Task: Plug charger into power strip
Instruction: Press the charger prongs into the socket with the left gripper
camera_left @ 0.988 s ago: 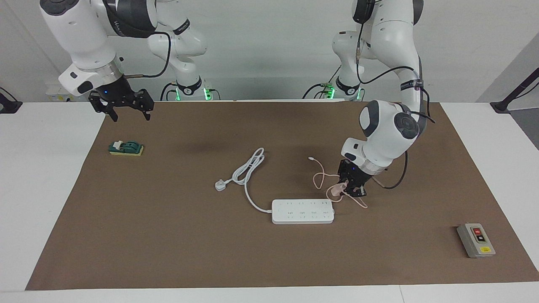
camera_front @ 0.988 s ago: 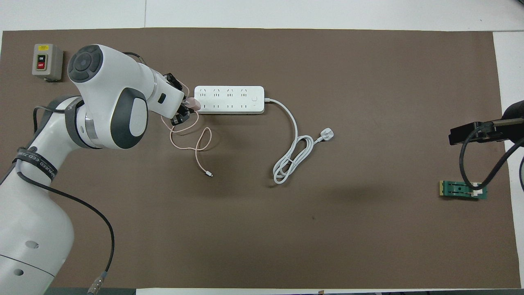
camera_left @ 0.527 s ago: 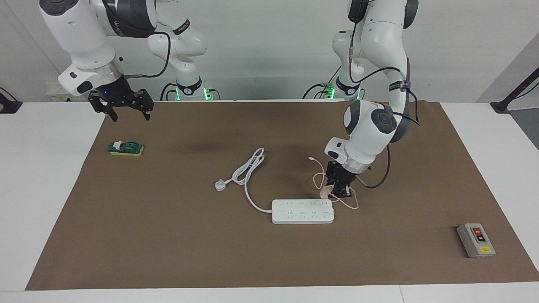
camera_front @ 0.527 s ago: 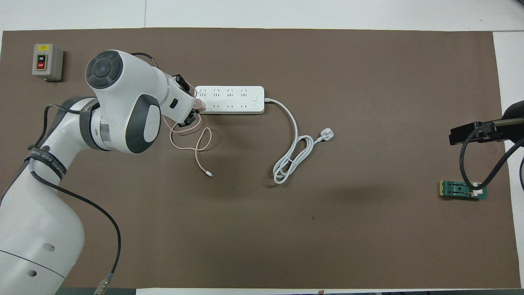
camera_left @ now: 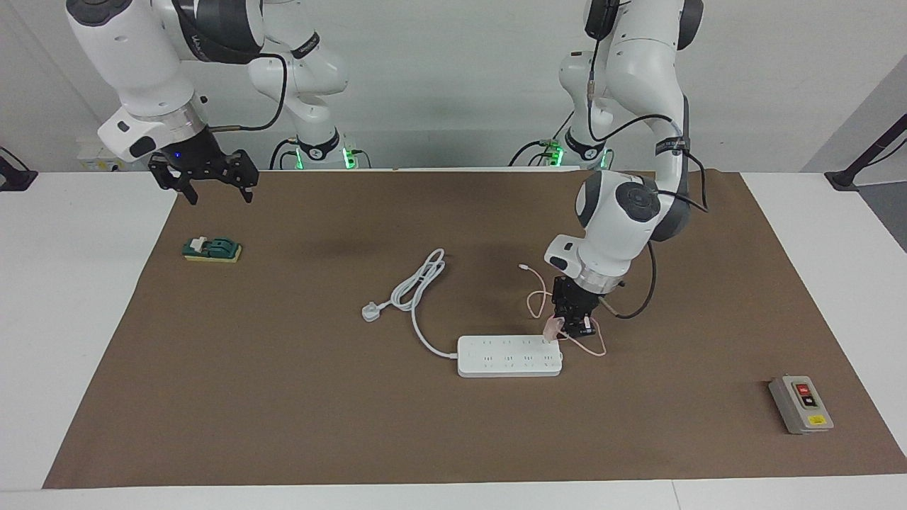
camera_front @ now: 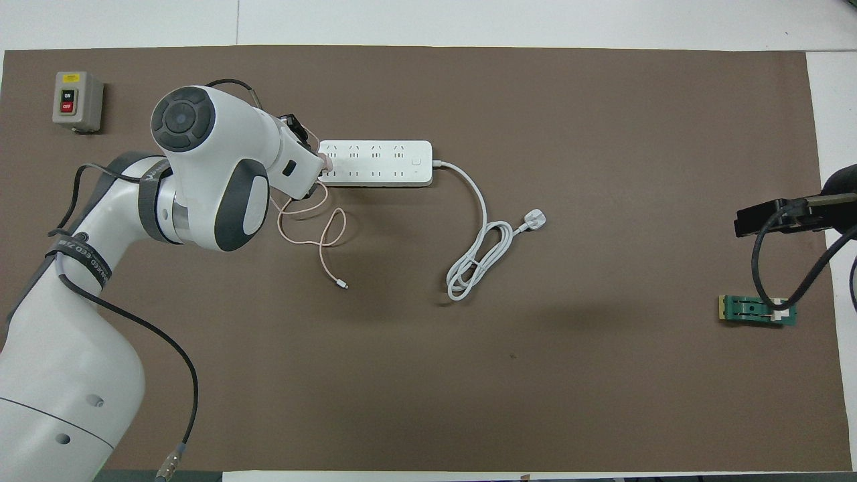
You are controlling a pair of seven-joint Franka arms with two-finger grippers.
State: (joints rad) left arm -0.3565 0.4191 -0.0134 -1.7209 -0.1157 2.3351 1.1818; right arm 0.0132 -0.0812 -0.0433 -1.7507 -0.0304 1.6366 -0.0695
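Observation:
The white power strip (camera_left: 509,355) (camera_front: 375,163) lies flat near the mat's middle, toward the left arm's end. My left gripper (camera_left: 565,326) is shut on the pale-pink charger (camera_left: 553,328) (camera_front: 324,161), which hangs just over the strip's end nearest the left arm. Its thin pink cable (camera_left: 533,301) (camera_front: 325,244) loops on the mat nearer to the robots and ends in a tiny white connector (camera_front: 343,286). In the overhead view the left wrist hides most of the gripper. My right gripper (camera_left: 210,180) waits open in the air over the mat's edge at the right arm's end.
The strip's thick white cord (camera_left: 418,290) coils nearer to the robots and ends in a three-pin plug (camera_left: 370,312) (camera_front: 534,218). A grey button box (camera_left: 801,404) (camera_front: 77,101) sits at the left arm's end. A green block (camera_left: 212,249) (camera_front: 758,310) lies beneath the right gripper.
The left arm has turned its wrist slightly and moved the charger a little at the strip's end. The right arm has not moved.

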